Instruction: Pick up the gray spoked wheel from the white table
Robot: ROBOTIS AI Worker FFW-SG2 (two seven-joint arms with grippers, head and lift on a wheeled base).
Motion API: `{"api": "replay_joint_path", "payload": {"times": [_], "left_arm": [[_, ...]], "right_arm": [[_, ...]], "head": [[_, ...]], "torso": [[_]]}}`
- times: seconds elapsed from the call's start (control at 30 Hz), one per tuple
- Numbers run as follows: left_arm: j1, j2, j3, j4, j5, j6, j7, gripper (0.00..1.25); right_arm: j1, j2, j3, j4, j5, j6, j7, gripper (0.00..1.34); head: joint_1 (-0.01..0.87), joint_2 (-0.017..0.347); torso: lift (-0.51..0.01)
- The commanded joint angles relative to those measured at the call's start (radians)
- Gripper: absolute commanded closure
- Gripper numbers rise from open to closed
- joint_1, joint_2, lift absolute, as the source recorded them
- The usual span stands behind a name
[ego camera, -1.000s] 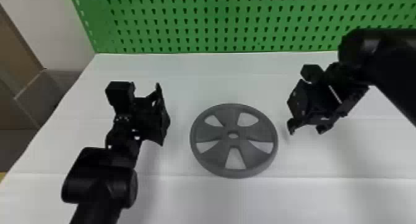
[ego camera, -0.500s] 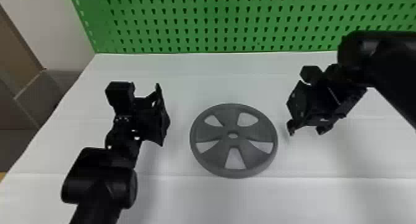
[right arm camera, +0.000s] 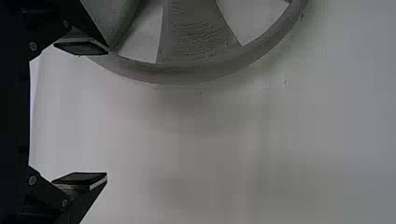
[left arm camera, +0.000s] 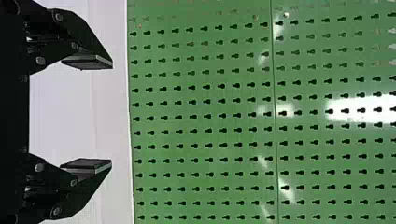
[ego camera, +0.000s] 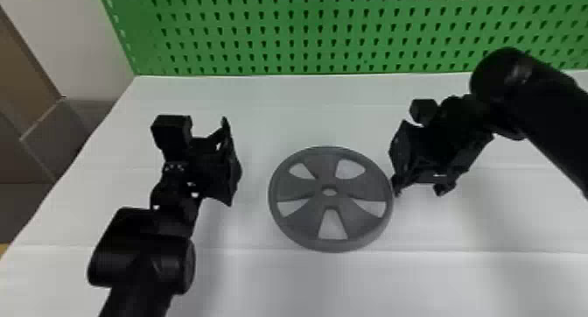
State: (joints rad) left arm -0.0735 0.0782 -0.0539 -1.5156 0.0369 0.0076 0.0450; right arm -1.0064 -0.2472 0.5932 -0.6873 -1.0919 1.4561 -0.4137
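Observation:
In the head view the gray spoked wheel point(ego camera: 302, 226) lies flat on the white table point(ego camera: 393, 285), between the two arms. My right gripper point(ego camera: 420, 191) hangs just right of its rim, open. In the right wrist view, the right gripper point(right arm camera: 105, 114) has its fingers wide apart; one is over the edge of the wheel point(right arm camera: 187, 72), the other over bare table. Whether that finger touches the wheel I cannot tell. My left gripper point(ego camera: 232, 163) is parked to the left of the wheel. The left wrist view shows the left gripper point(left arm camera: 112, 114) open, nothing between its fingers.
A green pegboard point(ego camera: 306, 31) stands along the table's back edge and spans most of its width. Boxes or panels point(ego camera: 52, 128) are beyond the table's left edge. The forearm of the right arm crosses above the table's right side.
The right gripper has moved left toward the wheel and turned slightly, its tip now beside the rim. The left arm and the wheel have stayed in place.

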Motion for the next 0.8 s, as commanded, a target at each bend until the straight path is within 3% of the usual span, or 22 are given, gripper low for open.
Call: {"api": "replay_joint_path", "payload": {"times": [0.0, 0.37, 0.5, 0.63, 0.77], "left_arm": [[-0.002, 0.0, -0.003, 0.0, -0.005, 0.003, -0.001, 0.49], [-0.006, 0.009, -0.017, 0.0, -0.012, 0.014, 0.001, 0.49], [-0.009, 0.014, -0.024, 0.0, -0.014, 0.02, 0.001, 0.49], [-0.011, 0.017, -0.029, 0.002, -0.015, 0.023, 0.004, 0.49], [-0.009, 0.021, -0.032, 0.002, -0.011, 0.023, 0.006, 0.49]], "right_arm": [[-0.006, 0.009, 0.004, 0.034, -0.051, -0.011, -0.037, 0.32], [-0.024, 0.022, 0.04, 0.097, -0.244, -0.056, -0.218, 0.32], [-0.037, 0.025, 0.117, 0.109, -0.298, -0.096, -0.224, 0.32], [-0.043, 0.006, 0.232, 0.124, -0.448, -0.168, -0.221, 0.32], [-0.054, -0.004, 0.313, 0.124, -0.52, -0.192, -0.194, 0.32]], "head": [[0.779, 0.101], [0.779, 0.101], [0.779, 0.101], [0.779, 0.101], [0.779, 0.101]], "torso": [[-0.072], [-0.072], [-0.072], [-0.072], [-0.072]]}}
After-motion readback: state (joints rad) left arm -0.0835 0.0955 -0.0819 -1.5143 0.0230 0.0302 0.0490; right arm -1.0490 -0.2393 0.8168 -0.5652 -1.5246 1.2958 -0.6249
